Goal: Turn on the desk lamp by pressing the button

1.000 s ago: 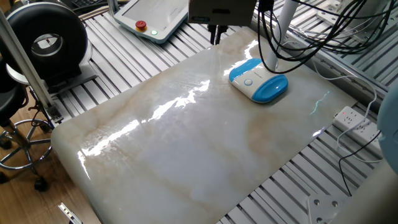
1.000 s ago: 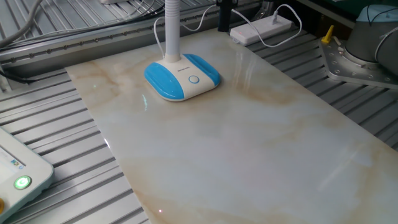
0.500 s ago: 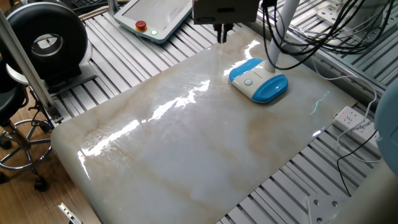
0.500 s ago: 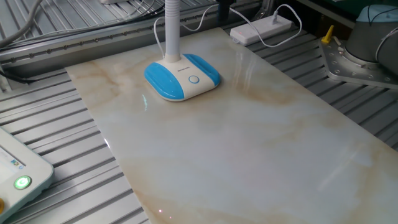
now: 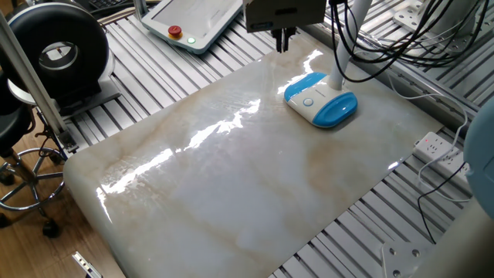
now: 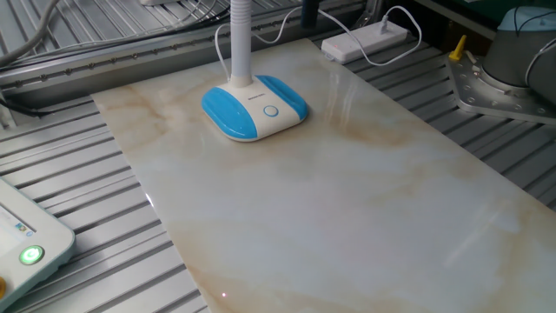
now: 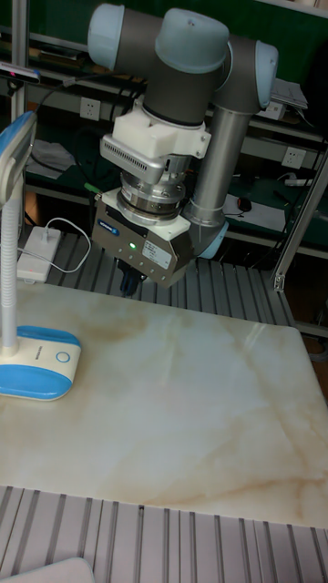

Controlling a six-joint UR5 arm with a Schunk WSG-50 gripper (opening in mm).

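Observation:
The desk lamp stands at the far side of the marble slab, its flat oval base [image 5: 320, 100] white in the middle with blue ends. The slim white neck [image 6: 240, 39] rises from the base. The small round button [image 5: 308, 102] sits on the white part of the base [image 6: 254, 107], and it also shows as the ringed button [image 6: 271, 111] and as the button [image 7: 64, 356]. My gripper [image 5: 284, 38] hangs in the air above the slab's far edge, left of the lamp and apart from it. In the tall view the gripper [image 7: 128, 281] shows its dark fingers pressed together with nothing held.
A white pendant with a red button [image 5: 176, 32] lies beyond the slab on the slatted table. Black cables [image 5: 370, 46] loop near the lamp's neck. A power strip [image 6: 365, 36] lies at the slab's far corner, another power strip [image 5: 441, 150] at the right. A black fan [image 5: 54, 54] stands at the left.
My gripper has shifted sideways along the slab's far edge toward the lamp. The lamp has not moved.

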